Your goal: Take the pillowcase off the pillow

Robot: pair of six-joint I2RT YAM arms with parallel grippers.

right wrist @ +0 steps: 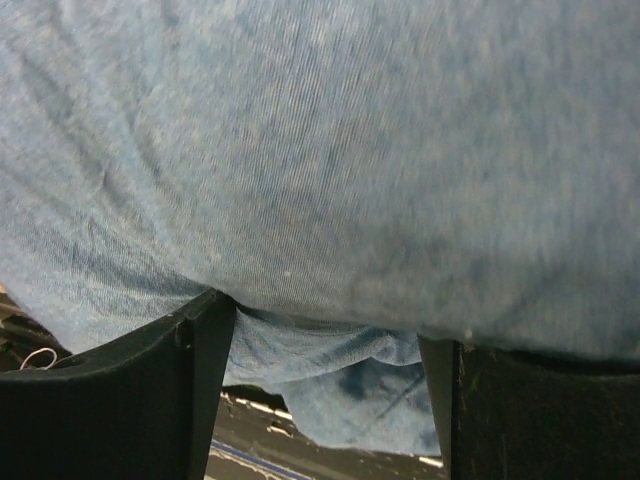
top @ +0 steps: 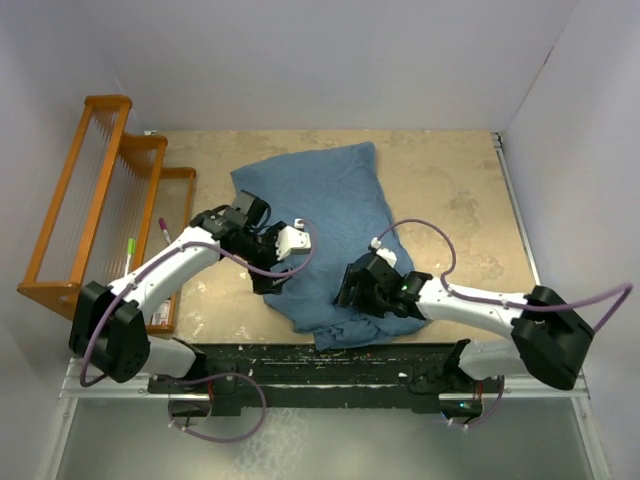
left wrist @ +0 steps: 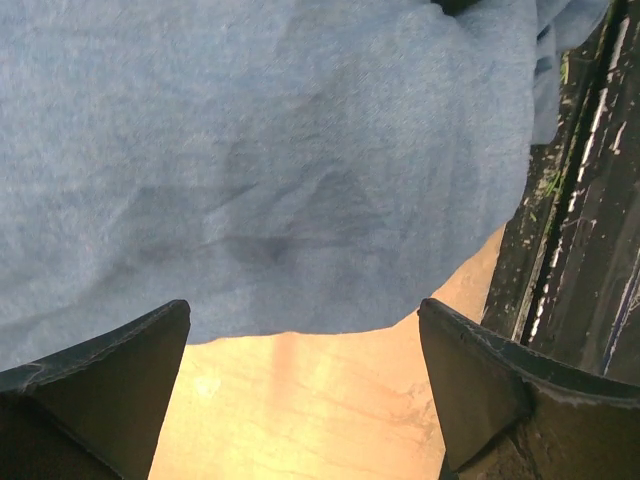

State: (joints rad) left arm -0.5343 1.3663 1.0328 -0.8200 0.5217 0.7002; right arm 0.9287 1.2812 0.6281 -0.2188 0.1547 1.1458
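The dusty-blue pillowcase lies aslant in the middle of the table, bulging. The pillow is hidden inside it; no cream cloth shows. My left gripper is at the pillowcase's near left edge. In the left wrist view it is open and empty, with bare table between its fingers and the blue cloth's edge just ahead. My right gripper is over the pillowcase's near end. In the right wrist view it is open, and blue cloth lies over and between its fingertips.
An orange wooden rack stands at the left, with a green pen and a pink pen beside it. A black rail runs along the table's near edge. White walls close in the back and right.
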